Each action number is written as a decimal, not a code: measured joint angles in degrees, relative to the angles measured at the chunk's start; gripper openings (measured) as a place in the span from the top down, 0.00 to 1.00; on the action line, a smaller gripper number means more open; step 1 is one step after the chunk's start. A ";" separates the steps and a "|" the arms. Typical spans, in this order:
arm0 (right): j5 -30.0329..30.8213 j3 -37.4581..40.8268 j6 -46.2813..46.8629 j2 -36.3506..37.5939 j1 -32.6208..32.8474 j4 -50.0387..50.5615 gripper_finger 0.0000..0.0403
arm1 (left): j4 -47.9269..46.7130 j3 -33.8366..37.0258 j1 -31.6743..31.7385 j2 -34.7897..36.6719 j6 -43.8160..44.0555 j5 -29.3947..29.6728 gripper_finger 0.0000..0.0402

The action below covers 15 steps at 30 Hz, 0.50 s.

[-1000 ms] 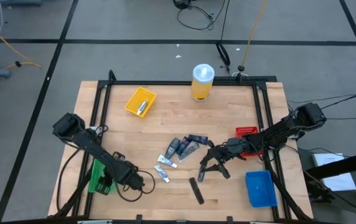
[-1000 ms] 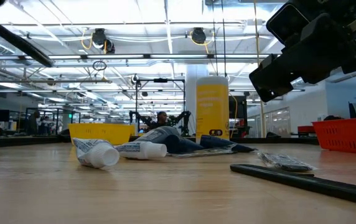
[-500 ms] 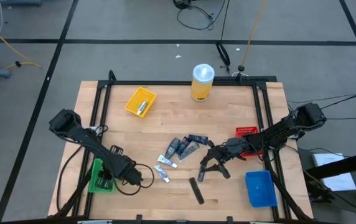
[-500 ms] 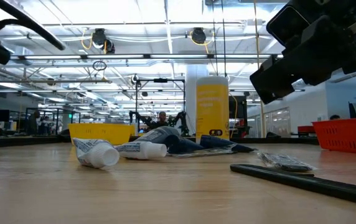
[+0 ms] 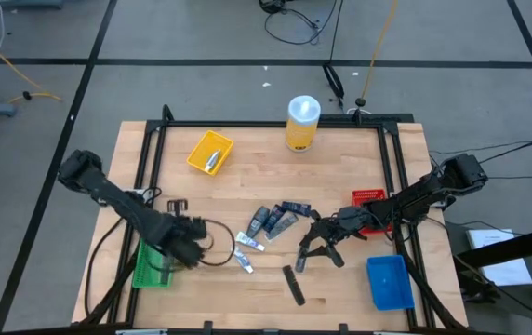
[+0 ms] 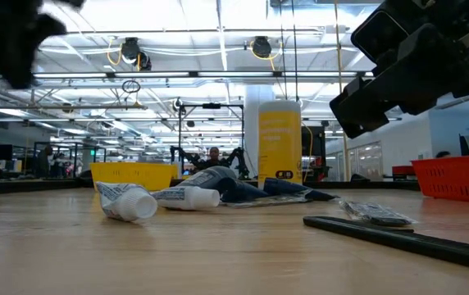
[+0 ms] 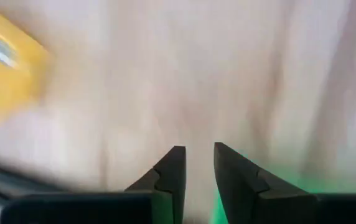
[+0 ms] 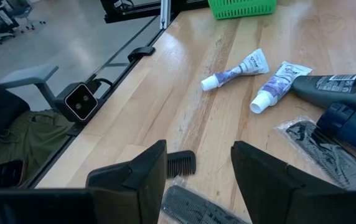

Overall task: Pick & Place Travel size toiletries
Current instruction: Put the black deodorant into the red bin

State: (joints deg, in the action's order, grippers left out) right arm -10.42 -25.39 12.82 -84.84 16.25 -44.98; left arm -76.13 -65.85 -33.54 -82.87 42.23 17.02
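Note:
The toiletries lie mid-table: a cluster of dark blue and silver tubes and sachets (image 5: 277, 220), two white tubes (image 5: 247, 243) (image 5: 242, 261), and a long black comb (image 5: 293, 285). My right gripper (image 5: 314, 247) hovers open just right of the cluster. In its wrist view a black comb (image 8: 179, 164) lies below the open fingers (image 8: 198, 163), with white tubes (image 8: 235, 70) (image 8: 279, 84) and dark bottles (image 8: 343, 88) beyond. My left gripper (image 5: 182, 246) is above the table beside the green bin (image 5: 148, 267). Its fingers stand a narrow gap apart (image 7: 198, 152) with nothing between them.
A yellow bin (image 5: 210, 152) with one item in it sits far left, and a tall yellow canister (image 5: 302, 123) stands at the far edge. A red bin (image 5: 368, 199) and a blue bin (image 5: 387, 282) sit on the right. A black frame runs around the table.
My left gripper has swung from over the green bin toward the far side and slightly right, and has risen. It is still moving, as its wrist view is blurred. The right arm and the toiletries have kept still.

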 joint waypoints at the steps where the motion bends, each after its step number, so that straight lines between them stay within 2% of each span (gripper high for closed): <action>1: 0.04 0.00 -0.02 0.00 0.00 -0.03 0.57 | 3.35 0.47 0.18 1.50 2.03 4.72 0.82; 4: 0.10 0.00 -0.33 0.00 0.00 -0.24 0.57 | 14.25 3.27 2.25 4.36 4.15 15.54 0.85; 7: 1.22 0.00 -1.40 0.00 0.10 -0.24 0.57 | 27.73 8.52 5.14 5.63 2.60 22.04 0.87; 10: 5.17 0.00 -3.94 -0.01 1.48 -0.35 0.57 | 45.19 15.08 8.99 5.52 -3.38 22.87 0.88; 15: 13.59 0.00 -13.77 -0.02 6.83 -1.09 0.58 | 77.34 23.92 14.62 2.27 -21.18 21.56 0.88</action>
State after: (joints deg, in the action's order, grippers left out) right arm 3.17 -25.39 -0.95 -84.86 23.08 -46.07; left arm 1.21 -41.93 -18.92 -80.60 21.05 38.59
